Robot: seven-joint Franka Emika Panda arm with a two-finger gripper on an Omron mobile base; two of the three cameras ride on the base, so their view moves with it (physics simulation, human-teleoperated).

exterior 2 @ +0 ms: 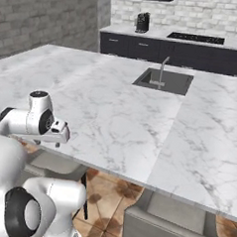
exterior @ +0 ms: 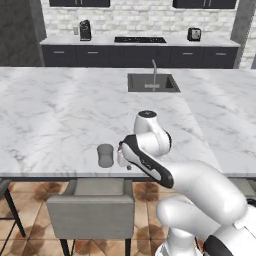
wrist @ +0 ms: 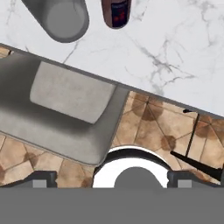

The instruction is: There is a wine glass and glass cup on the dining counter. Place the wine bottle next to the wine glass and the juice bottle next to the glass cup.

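While gripper (wrist: 111, 183) (state unclear) hovers, glass cup (wrist: 65, 19) stands beside juice bottle (wrist: 116, 12).

Arm folded low, end effector (wrist: 112, 181) downward.

a kitchen: marble counter (exterior: 60, 115) with sink (exterior: 152, 83) and faucet (exterior: 154, 72), dark cabinets (exterior: 135, 56), cooktop (exterior: 140, 39), toaster (exterior: 194, 34), brick wall (exterior 2: 42, 16).

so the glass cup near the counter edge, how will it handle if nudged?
The glass cup is taller than it is wide, so it could tip. It looks like smooth glass: likely slippery, breakable. It stands near the dining counter edge, above a chair, so an outward push risks a fall.
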